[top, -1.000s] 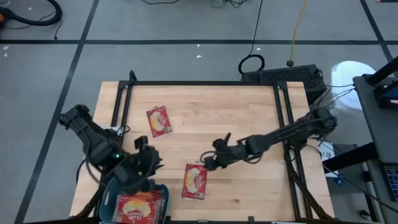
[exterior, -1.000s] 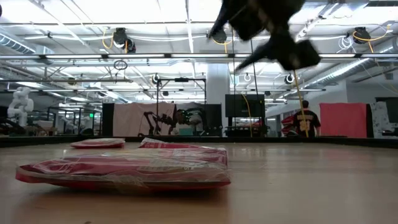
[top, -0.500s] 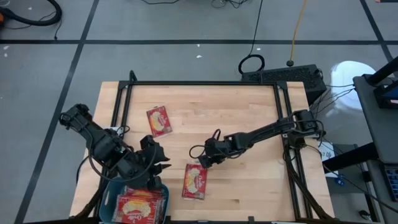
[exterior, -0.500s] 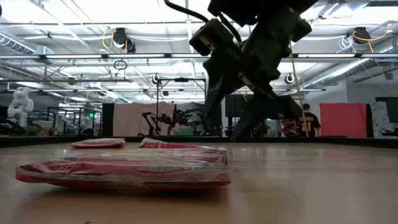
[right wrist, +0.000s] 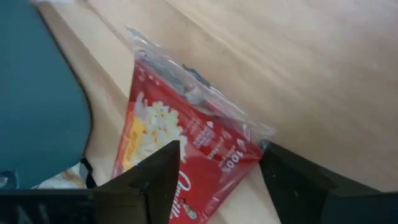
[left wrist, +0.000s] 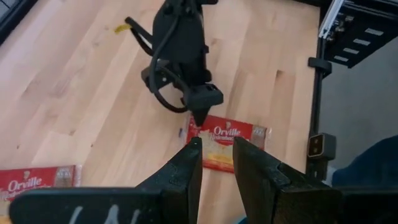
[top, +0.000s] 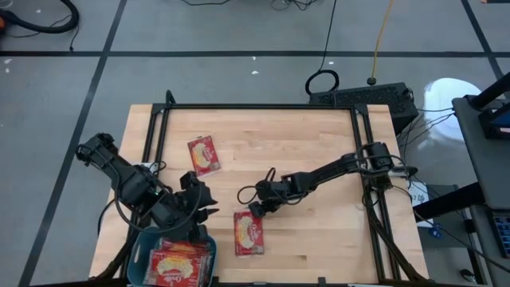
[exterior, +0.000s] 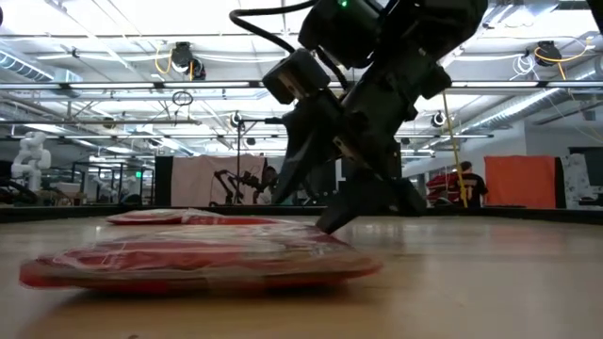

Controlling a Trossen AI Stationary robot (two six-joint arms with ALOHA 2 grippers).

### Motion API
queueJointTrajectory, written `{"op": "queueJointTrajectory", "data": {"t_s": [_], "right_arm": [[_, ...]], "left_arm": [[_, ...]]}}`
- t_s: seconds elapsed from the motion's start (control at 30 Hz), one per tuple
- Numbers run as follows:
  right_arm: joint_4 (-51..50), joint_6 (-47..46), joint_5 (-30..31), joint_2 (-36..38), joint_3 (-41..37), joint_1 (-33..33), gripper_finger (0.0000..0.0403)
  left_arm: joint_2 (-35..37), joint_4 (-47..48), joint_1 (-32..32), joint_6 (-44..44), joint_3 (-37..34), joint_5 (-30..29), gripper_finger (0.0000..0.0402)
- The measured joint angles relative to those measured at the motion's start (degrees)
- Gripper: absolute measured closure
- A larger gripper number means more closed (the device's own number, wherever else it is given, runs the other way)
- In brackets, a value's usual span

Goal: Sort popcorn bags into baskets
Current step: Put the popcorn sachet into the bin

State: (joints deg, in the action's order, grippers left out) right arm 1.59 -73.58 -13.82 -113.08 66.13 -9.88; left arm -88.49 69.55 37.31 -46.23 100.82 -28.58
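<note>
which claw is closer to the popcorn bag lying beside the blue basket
Right. The right claw is down at the popcorn bag's far end, fingers astride it. The left claw sits apart, over the basket's far rim.

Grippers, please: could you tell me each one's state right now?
Left gripper: fingers slightly apart, holding nothing.
Right gripper: fingers open, straddling the end of a popcorn bag.

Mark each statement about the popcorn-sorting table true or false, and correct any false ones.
1. Two popcorn bags lie loose on the table. True: near bag, far bag.
2. The right gripper is at the near bag's edge, fingers spread. True.
3. The teal basket is empty. False: it holds bags.
4. The left gripper carries a bag. False: nothing is between its fingers.
</note>
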Motion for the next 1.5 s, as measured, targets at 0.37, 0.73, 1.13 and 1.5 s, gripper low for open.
{"op": "queueJointTrajectory", "data": {"t_s": [0.37,0.73,1.13,1.5], "right_arm": [[4.42,4.3,0.34,-0.37,-0.35,0.19,0.0392],[10.28,7.42,0.24,6.1,-0.37,2.93,0.0402],[6.06,14.77,0.48,11.37,-0.37,5.87,0.0403],[7.01,19.31,0.26,11.37,-0.37,5.3,0.0403]], "left_arm": [[0.0,3.8,-1.28,0.09,-0.67,-0.15,0.0309],[-0.02,-5.64,-5.17,-3.57,-17.41,12.9,0.0291],[0.02,-18.11,-13.58,11.2,-25.35,16.04,0.0133],[1.27,-24.43,-24.02,25.22,-26.14,28.93,0.0139]]}}
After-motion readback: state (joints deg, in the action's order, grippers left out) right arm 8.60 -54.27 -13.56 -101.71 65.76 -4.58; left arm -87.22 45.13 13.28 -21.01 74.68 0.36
